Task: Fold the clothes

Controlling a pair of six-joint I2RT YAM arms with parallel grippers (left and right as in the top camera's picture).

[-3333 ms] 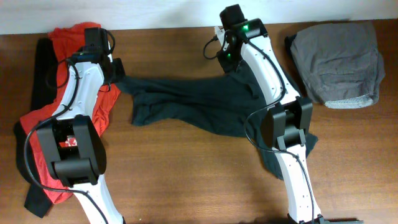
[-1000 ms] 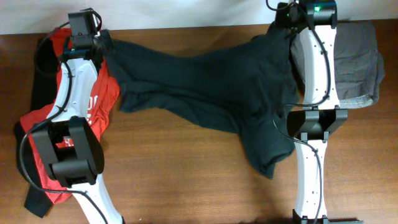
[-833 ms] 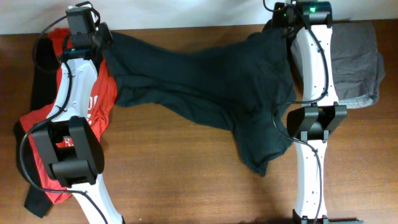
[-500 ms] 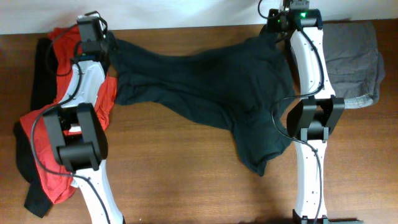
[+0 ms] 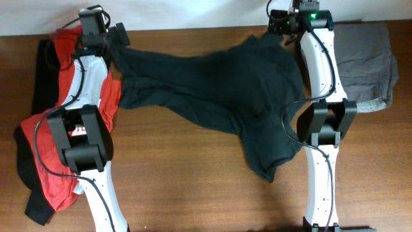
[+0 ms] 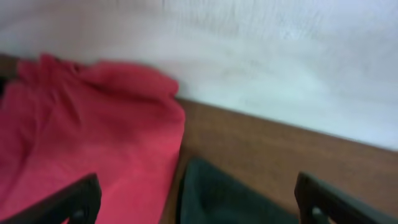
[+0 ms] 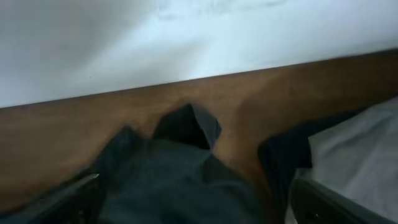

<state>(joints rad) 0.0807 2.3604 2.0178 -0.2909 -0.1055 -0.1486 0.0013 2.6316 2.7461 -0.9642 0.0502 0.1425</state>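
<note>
My left hand (image 6: 196, 190) stands wide open. Its two fingers (image 6: 84, 196) sit far apart at the edges of the wrist view, and it grips nothing. A corner of the dark T-shirt (image 5: 212, 90) lies on the desk (image 5: 180, 187) under the gap, just beside the red T-shirt (image 5: 111, 103).

My right hand (image 7: 196, 193) is spread just as wide, with its fingers (image 7: 68, 199) clear of the cloth and nothing held. Another dark corner rests on the wood below it, near the back wall.

From above, the dark T-shirt stretches across the back of the desk from one hand to the other. It is wrinkled, and a bunched part trails toward the front beside my right arm. The red T-shirt lies crumpled under my left arm at the desk's left side. A grey garment (image 5: 367, 61) sits on the outer side of my right arm.
</note>
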